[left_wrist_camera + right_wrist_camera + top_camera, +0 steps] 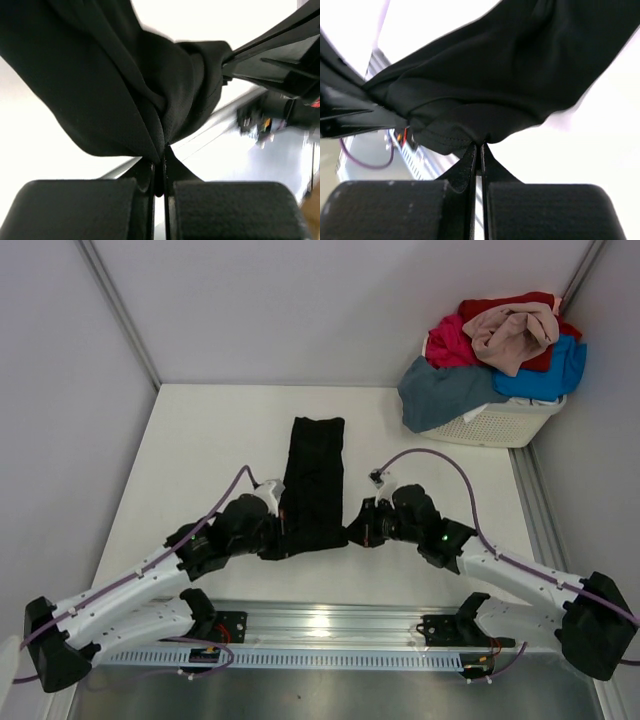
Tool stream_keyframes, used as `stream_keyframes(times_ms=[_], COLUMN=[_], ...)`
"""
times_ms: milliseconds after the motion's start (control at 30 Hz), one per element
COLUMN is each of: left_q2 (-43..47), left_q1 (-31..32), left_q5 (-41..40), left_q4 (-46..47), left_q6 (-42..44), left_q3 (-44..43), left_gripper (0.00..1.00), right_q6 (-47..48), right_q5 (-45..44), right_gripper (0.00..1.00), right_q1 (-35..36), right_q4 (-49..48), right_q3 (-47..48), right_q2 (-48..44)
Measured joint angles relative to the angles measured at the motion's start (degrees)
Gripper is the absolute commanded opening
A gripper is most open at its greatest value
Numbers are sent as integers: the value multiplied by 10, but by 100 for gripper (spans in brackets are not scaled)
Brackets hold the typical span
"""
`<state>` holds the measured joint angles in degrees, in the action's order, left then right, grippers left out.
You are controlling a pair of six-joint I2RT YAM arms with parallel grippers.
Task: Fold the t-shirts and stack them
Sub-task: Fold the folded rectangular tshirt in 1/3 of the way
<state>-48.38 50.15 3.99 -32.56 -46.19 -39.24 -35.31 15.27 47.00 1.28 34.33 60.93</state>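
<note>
As both arms have the near end of the cloth in hand, I log this moment as the halving fold on the first shirt.

Item 1: black soft cloth t-shirt (pixel 315 465). It is narrowed to a long band at the centre of the white counter (pixel 200 440), running away from the arm bases. The far end lies flat; the near end is bunched and raised.

Item 2: left gripper (pixel 163 152). Its jaws are pressed to a slit, with a thin fold of the black cloth pinched at the band's near left corner.

Item 3: right gripper (pixel 480 145). Same condition, clamped on the stitched hem at the near right corner. Cloth sags between the two.

Next move, my judgement: I would carry both corners up and over toward the far end, level and evenly spaced so the band does not twist. I would then lay edge on edge and let go.

Item 4: white slotted plastic basket (pixel 505 425), far right corner of the counter. Contents are heaped above the rim, unfolded:
- slate grey-blue t-shirt (pixel 445 392), draped over the left rim
- bright blue t-shirt (pixel 550 375), right side
- magenta t-shirt (pixel 450 343), left
- red t-shirt (pixel 500 308), at the back
- beige-pink t-shirt (pixel 515 332), on top

With five shirts waiting, I judge the task to be at an early stage.
</note>
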Motion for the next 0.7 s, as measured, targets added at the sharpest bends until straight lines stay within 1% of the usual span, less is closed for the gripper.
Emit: stream_keyframes(times_ms=[67, 167, 367, 533, 700], left_q2=[-10, -33, -115, -187, -279], left_q1=[-16, -58, -115, -157, -190], left_q5=[-13, -20, -16, 7, 28], left_q4=[3, 17, 21, 35, 54], left_q6=[9, 22, 48, 70, 93], left_q3=[-23, -47, -92, -123, -173], left_gripper=[1, 1, 1, 1, 1], right_q6=[16, 38, 72, 91, 101], right_q5=[12, 35, 55, 60, 54], right_gripper=[0, 0, 0, 0, 0], right_q1=[-28, -64, -92, -114, -136], right_q4=[-8, -33, -57, -62, -71], right_q3=[21, 52, 119, 168, 215], right_q2=[19, 65, 180, 240, 294])
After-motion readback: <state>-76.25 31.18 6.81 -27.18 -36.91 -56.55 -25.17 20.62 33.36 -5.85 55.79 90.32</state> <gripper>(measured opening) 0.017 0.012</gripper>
